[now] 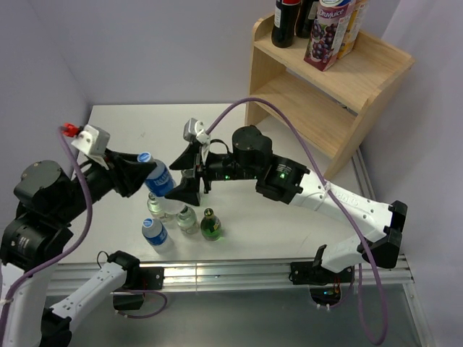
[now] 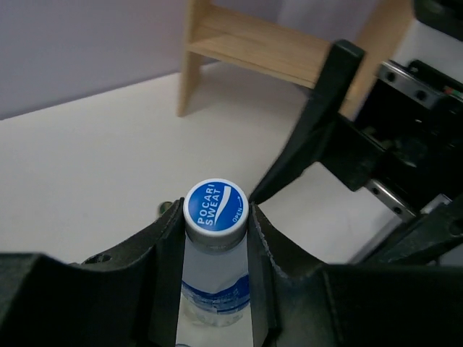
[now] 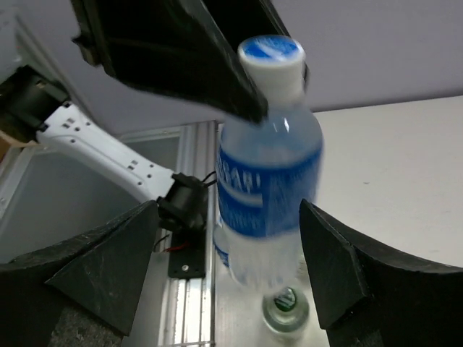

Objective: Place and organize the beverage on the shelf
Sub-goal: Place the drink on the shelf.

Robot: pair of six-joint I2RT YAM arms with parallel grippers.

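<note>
Partly done: cola bottles (image 1: 287, 22) and juice cartons (image 1: 329, 32) on shelf (image 1: 362, 79) at bench (image 1: 289, 217) far right corner, left gripper (image 1: 148, 173) clamped on blue-capped bottle (image 1: 160, 181) held over the middle, right gripper (image 1: 189, 177) spread apart just beside it, four bottles (image 1: 181, 220) left by near edge.

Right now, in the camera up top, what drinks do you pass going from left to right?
Pocari Sweat bottle → clear bottle → green bottle → cola bottles → grape juice carton
</note>
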